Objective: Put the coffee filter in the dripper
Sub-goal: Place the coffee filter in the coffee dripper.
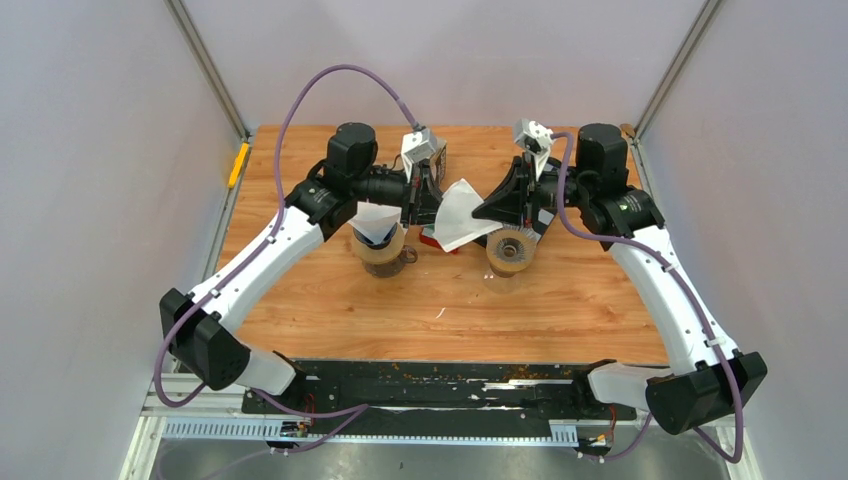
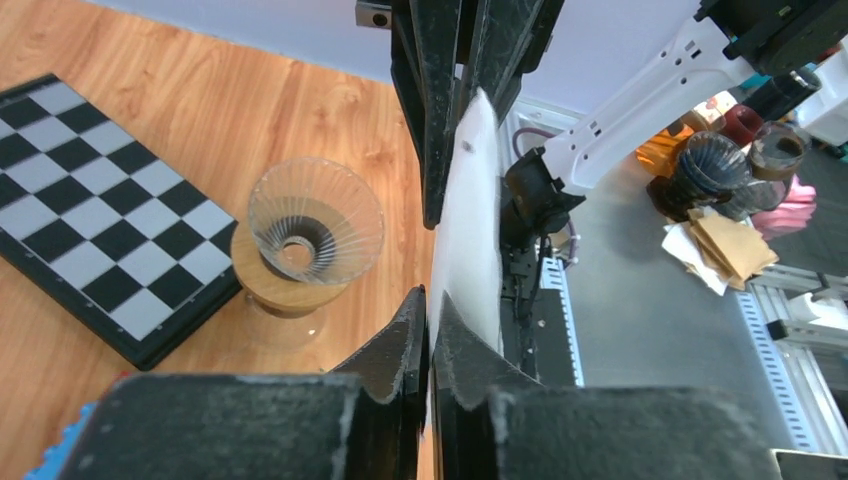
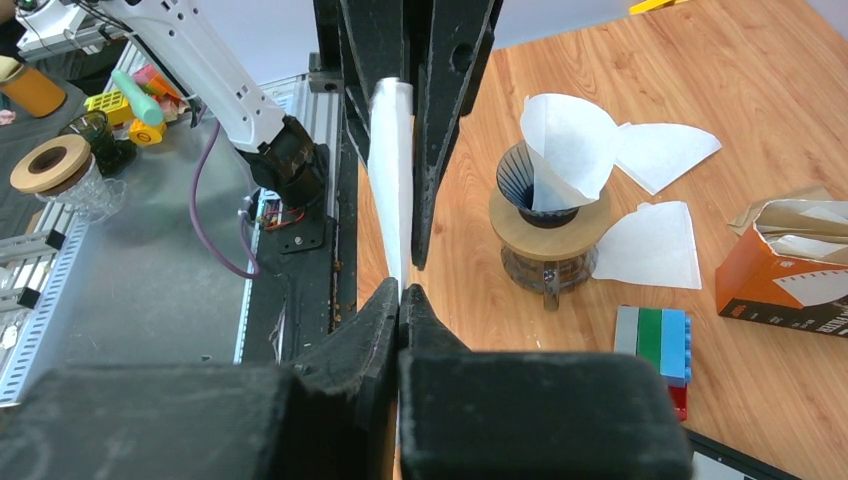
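On the left of the tabletop (image 1: pixel 560 300) stands a brown dripper (image 1: pixel 383 250) that already has a white paper cone (image 1: pixel 372 222) seated in it. Just right of it, the left pincer (image 2: pixel 430 315) is clenched on one edge of the coffee filter (image 1: pixel 462 215). The filter hangs in the air between the two arms, above the wood and touching neither dripper. The right pincer (image 3: pixel 398 300) is clenched on the opposite edge of the same sheet, so both hold one filter between them. Below and right of it sits the empty glass dripper (image 2: pixel 315 225) on its wooden collar, beside a chequered board (image 2: pixel 90 190); it looks the likely target. The filter is thin paper, nearly weightless and limp. It will probably crease under any squeeze and tear if the two pincers pull apart too hard. It will likely sag or fold unless held by its rim. The best hold looks to be the upper rim near the seam, with the point left free to drop into the glass. The ribbed cone offers little friction, so a light paper may sit crooked or spring back out.
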Controlling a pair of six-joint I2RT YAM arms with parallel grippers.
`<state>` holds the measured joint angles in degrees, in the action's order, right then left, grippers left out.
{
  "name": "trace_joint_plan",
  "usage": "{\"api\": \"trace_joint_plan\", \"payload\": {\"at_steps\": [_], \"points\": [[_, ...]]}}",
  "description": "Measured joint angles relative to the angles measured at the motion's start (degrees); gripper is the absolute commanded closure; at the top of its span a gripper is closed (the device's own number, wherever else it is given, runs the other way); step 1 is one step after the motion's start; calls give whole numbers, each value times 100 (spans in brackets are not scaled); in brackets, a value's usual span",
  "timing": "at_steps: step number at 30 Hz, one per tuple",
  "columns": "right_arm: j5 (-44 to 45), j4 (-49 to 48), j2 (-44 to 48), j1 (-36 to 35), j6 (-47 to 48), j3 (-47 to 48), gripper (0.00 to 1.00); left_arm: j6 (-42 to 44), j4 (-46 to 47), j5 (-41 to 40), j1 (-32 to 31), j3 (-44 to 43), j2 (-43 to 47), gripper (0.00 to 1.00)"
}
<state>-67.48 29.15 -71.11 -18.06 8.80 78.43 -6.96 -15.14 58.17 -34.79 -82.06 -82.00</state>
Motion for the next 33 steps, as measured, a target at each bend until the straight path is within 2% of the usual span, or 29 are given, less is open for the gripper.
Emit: {"api": "trace_joint_plan", "payload": {"at_steps": [1,6,7,9,10,11,13,20,24,27,33], "points": [[4,-44,0,0,-37,-22,100,-92,94,26,0,70,2,100],[59,-164,-7,0,-229,-83,100,-361,444,114,-7,341,35,100],[63,-175,-7,0,-262,-83,96,-407,520,114,-7,387,63,100],[94,-203,-7,-2,-304,-83,72,-479,619,109,-7,468,144,100],[140,-210,-7,-2,-306,-81,52,-518,643,103,-7,490,186,100],[168,-223,-7,0,-326,-81,41,-551,640,81,-7,509,225,100],[387,-120,-33,0,-275,2,29,-584,616,-50,-7,509,275,100],[2396,337,-120,-321,304,911,15,-719,48,-1803,-7,463,387,100],[3757,446,-164,-1307,870,1261,14,-992,-280,-2798,-2,448,380,100],[4461,452,-282,-1840,1121,1285,14,-1241,-374,-3237,-4,330,299,100],[5536,474,-732,-2264,1272,1285,16,-2162,-306,-3805,-7,109,50,100]]}}
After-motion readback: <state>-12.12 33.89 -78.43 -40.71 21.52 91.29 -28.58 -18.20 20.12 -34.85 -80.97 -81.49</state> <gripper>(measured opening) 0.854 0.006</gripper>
